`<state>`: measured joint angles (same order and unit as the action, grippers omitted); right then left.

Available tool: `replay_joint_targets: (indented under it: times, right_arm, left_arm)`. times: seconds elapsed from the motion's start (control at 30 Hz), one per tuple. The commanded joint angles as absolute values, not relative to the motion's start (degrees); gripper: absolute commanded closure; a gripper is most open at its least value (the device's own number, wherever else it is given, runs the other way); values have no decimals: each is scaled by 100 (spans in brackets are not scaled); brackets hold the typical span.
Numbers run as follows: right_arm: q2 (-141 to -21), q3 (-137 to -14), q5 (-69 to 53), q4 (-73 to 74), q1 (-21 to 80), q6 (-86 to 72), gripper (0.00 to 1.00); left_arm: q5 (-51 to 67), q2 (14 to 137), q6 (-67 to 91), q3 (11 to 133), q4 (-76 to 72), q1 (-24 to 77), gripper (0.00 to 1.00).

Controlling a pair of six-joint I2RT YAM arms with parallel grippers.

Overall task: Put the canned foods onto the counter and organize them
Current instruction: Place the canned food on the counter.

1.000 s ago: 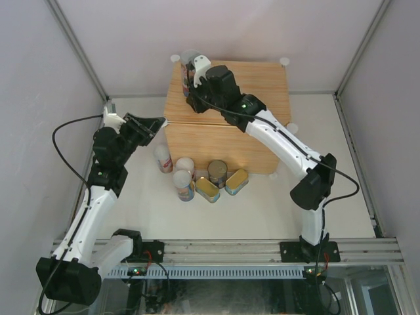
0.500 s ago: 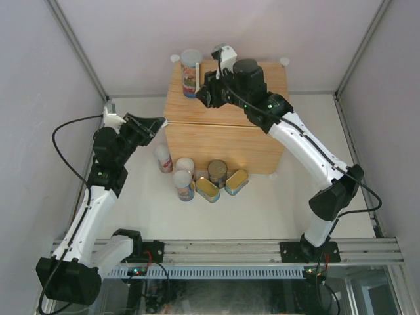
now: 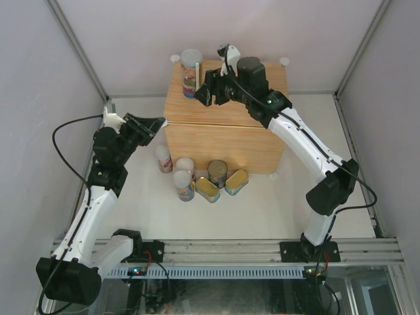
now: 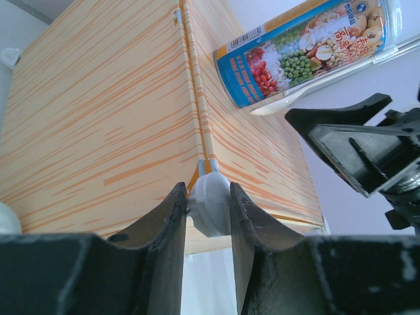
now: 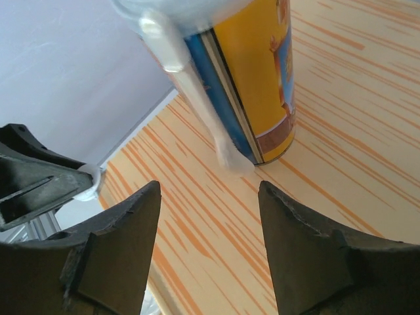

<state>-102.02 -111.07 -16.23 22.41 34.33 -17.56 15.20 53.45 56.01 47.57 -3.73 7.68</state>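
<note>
Looking down from the top camera, we see one tall white-lidded can (image 3: 191,73) standing upright on the far left corner of the wood-grain cabinet (image 3: 220,141). The right gripper (image 3: 205,94) hovers over the cabinet top just beside that can, on its right. In the right wrist view its jaws stand well apart with nothing between them. The can, with its yellow and blue label, sits just beyond the fingertips, clear of both, its base flat on the striped wood.

The left gripper (image 3: 159,122) is at the cabinet's near left corner. In the left wrist view we find its jaws closed on the white round connector (image 4: 210,207) at that corner, both fingers pressing against its sides. The same view shows the placed can at the far end of the cabinet top.

The other six cans remain on the white desk (image 3: 262,210), gathered in front of the cabinet's near face. Three are tall white-lidded cans (image 3: 183,184): two stand close together and the third just to their left. The dark can with a metal top (image 3: 217,172) stands to their right. Two flat gold tins (image 3: 208,189) lie at the front of the group, one on each side of the dark can.
</note>
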Motion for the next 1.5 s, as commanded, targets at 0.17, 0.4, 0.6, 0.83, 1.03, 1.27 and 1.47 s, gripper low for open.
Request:
replay_joint_targets:
  times: [0.17, 0.4, 0.6, 0.83, 1.03, 1.27, 1.47]
  right_arm:
    - [-10524, -11459, -1072, 1873, 3605, -1579, 42]
    - [-10813, -11861, -667, 1953, 3744, -1362, 48]
    - [-11112, -12327, -238, 2200, 3878, -1148, 50]
    - [-11522, -12876, 59, 2375, 3972, -981, 50]
    - [-11781, -13069, 361, 2283, 3973, -941, 50]
    - [-12049, -13312, 672, 2145, 3973, -901, 50]
    - [-12374, -13750, 945, 2177, 3955, -902, 50]
  left_arm:
    - [1626, 5199, 5497, 4474, -480, 741, 94]
    - [1652, 5203, 5517, 4436, -536, 739, 94]
    - [1674, 5193, 5528, 4437, -566, 745, 94]
    - [1715, 5178, 5587, 4383, -673, 744, 94]
    - [1773, 5171, 5583, 4372, -712, 739, 94]
    - [1836, 5198, 5512, 4396, -695, 744, 94]
    - [1866, 5198, 5486, 4411, -675, 740, 94]
